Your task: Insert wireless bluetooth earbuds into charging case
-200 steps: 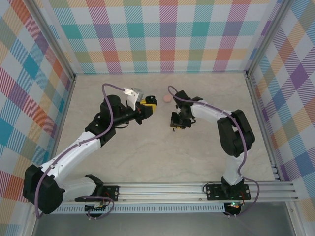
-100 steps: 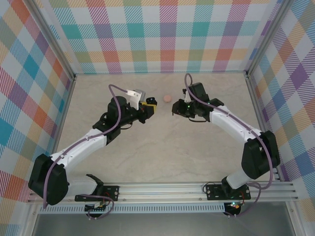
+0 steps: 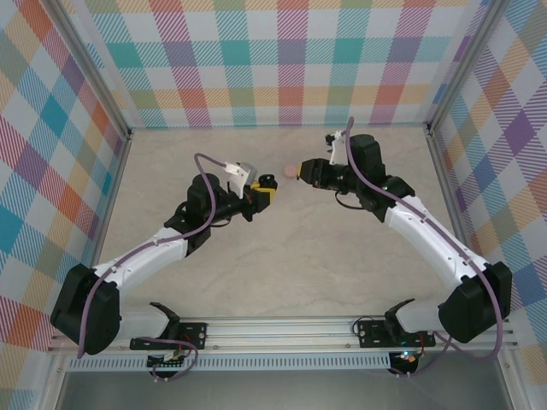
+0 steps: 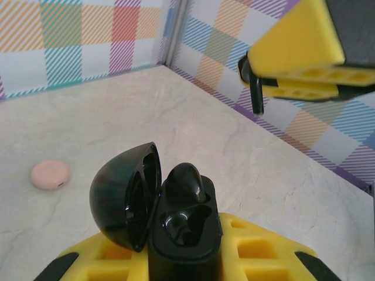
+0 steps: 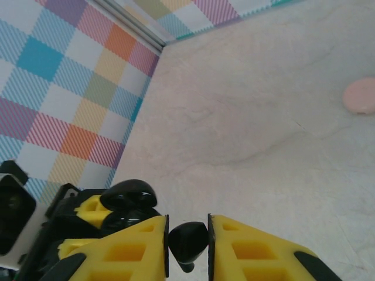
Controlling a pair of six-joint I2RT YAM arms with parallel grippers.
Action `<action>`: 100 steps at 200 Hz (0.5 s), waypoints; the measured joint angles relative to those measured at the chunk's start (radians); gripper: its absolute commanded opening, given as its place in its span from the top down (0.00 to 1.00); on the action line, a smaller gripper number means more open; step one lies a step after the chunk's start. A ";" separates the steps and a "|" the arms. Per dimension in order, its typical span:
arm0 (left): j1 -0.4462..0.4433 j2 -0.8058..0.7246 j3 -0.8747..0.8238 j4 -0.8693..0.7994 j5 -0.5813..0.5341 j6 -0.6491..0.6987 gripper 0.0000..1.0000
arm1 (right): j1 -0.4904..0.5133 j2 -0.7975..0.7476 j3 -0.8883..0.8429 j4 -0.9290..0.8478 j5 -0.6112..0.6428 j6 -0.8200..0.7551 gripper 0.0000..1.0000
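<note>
Possibly the black earbud (image 5: 188, 243) pinched in the right hand (image 5: 187, 231) misses the free socket (image 4: 179, 225) of the open case (image 4: 126, 199) clamped in the left hand (image 4: 187, 257), if it arrives tilted.

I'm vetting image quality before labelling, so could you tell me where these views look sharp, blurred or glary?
Top view: even soft light, faint shadows, pink case tiny but distinct. Left wrist view: black case sharp with glossy highlights, upper yellow finger soft. Right wrist view: earbud and yellow fingers slightly blurred, table bright.
</note>
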 measured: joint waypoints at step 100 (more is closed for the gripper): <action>-0.003 0.032 -0.004 0.142 0.137 0.023 0.88 | 0.077 -0.041 -0.005 0.083 -0.048 -0.101 0.76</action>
